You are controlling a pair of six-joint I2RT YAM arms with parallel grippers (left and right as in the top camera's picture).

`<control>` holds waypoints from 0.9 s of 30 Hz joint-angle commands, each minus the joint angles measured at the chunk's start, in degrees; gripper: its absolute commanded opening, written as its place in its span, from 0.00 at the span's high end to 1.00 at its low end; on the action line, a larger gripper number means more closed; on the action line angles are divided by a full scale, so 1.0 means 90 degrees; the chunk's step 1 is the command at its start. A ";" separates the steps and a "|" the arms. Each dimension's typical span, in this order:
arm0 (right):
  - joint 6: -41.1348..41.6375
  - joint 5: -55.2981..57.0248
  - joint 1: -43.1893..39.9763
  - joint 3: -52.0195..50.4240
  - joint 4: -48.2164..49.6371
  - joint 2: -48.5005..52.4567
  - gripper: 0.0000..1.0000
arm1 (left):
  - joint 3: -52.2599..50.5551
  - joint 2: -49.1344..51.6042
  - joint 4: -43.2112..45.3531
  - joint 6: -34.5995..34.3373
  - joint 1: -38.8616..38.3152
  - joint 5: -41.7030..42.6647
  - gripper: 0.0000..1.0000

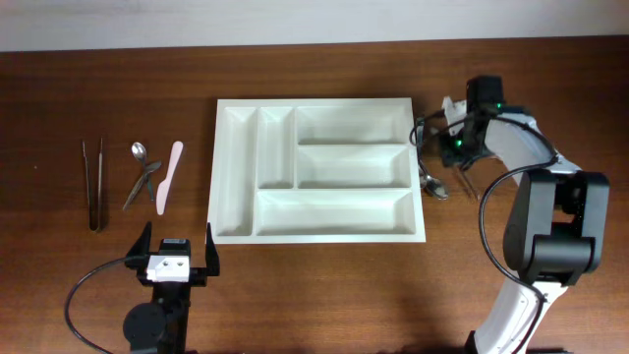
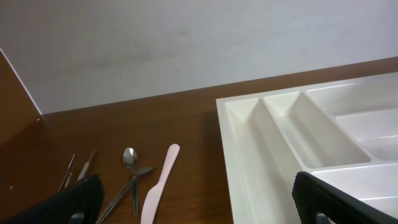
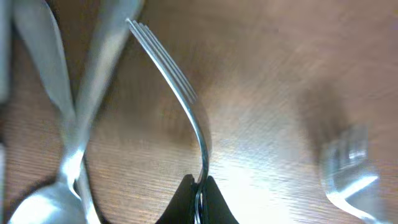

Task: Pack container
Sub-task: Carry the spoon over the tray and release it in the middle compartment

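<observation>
The container (image 1: 319, 237), a large white cutlery tray with five empty compartments, lies in the middle of the table. Its left rim (image 2: 239, 155) shows in the left wrist view. My right gripper (image 3: 200, 186) is shut on the handle of a metal fork (image 3: 180, 93), tines pointing away, low over the wood. In the overhead view that gripper (image 1: 458, 157) sits just right of the container's far right corner. My left gripper (image 1: 177, 252) stands wide open near the front edge, left of the container, with nothing between its fingers (image 2: 68, 202).
Two spoons (image 3: 62, 124) lie left of the held fork and a blurred second fork (image 3: 348, 168) lies to its right. Left of the container lie dark tongs (image 1: 93, 182), a small spoon (image 1: 140, 152) crossed with another utensil, and a pink knife (image 1: 169, 177).
</observation>
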 commanded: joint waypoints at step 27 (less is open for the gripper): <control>-0.3070 -0.0534 0.2414 0.2013 -0.0719 0.0019 0.96 | -0.0027 -0.0053 -0.0017 0.0061 0.0034 0.0092 0.01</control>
